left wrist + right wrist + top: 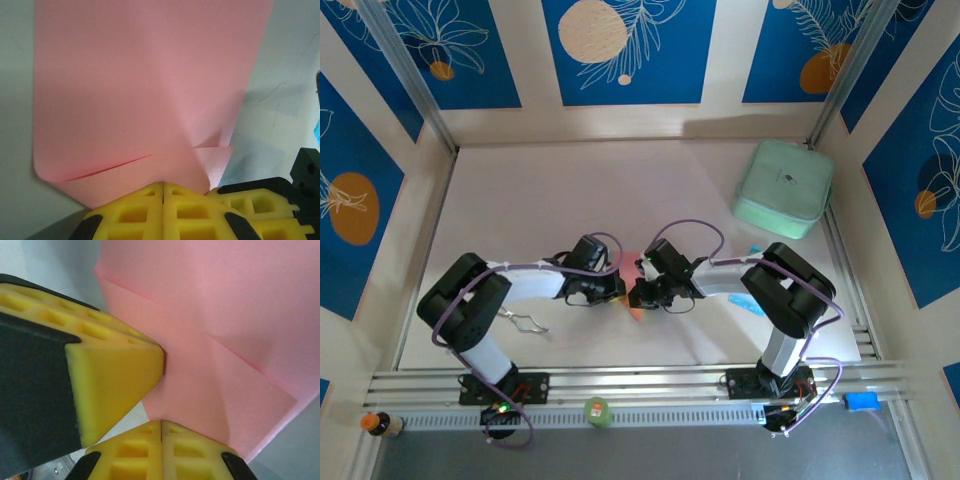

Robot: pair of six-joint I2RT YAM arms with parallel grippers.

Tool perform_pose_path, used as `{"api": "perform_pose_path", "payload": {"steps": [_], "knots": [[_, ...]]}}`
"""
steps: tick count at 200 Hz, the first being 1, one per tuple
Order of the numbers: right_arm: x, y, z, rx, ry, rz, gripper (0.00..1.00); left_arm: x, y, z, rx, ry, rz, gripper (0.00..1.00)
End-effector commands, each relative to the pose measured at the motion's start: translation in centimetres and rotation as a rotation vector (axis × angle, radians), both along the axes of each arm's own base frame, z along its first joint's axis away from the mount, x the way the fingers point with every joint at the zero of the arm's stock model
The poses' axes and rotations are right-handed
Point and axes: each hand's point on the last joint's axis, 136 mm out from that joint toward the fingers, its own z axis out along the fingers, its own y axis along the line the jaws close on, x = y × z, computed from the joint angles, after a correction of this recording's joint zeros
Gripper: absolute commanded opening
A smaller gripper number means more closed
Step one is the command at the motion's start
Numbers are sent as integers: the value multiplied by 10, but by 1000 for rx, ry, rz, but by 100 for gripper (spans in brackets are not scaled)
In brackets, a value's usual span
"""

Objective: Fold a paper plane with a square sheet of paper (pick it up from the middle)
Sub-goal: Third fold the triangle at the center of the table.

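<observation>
Bright even light, soft shadows; wrist close-ups slightly blurred.

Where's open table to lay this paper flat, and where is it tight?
Bare table spans from the back wall toward centre, left of the mint-green case. Crowded at centre, where the left end effector and right end effector pinch the pink paper.
</observation>
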Motion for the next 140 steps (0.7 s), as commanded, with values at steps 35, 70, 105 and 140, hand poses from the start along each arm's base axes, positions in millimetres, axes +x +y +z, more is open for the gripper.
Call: {"api": "perform_pose_path", "payload": {"steps": [35, 70, 105, 140], "knots": [[-25, -41, -39, -189, 97, -32, 0, 11, 29, -21, 55, 18, 61, 0], [-25, -43, -41, -199, 95, -32, 0, 24, 38, -16, 33, -10, 75, 0], [-25, -44, -42, -205, 99, -29, 0, 33, 48, -16, -1, -22, 95, 0], [-26, -44, -42, -206, 98, -30, 0, 42, 59, -16, -7, -19, 120, 0]]}}
